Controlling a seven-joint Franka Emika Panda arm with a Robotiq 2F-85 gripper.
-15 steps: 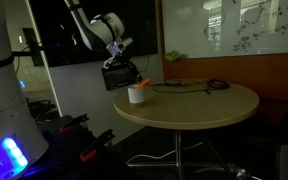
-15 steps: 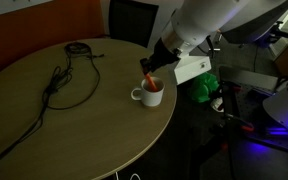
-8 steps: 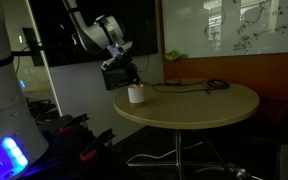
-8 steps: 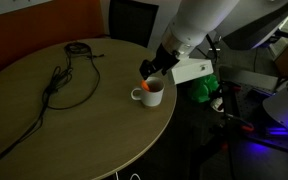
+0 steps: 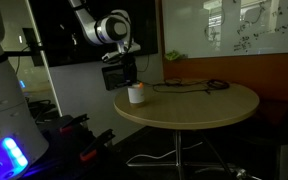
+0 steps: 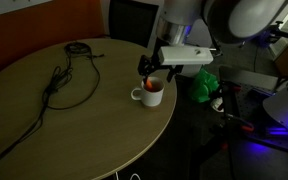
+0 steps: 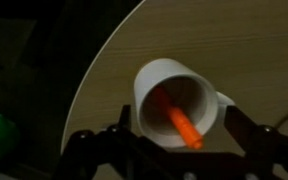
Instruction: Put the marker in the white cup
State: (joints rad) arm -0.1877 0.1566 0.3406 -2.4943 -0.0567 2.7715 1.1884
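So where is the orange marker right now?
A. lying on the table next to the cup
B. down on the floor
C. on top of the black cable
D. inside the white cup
D: the wrist view shows the marker leaning inside the white cup, with its tip poking toward the rim.

In an exterior view, the gripper (image 5: 130,80) hung just above the cup (image 5: 136,95) near the table's (image 5: 204,105) edge; a cable (image 5: 196,87) lay farther along.
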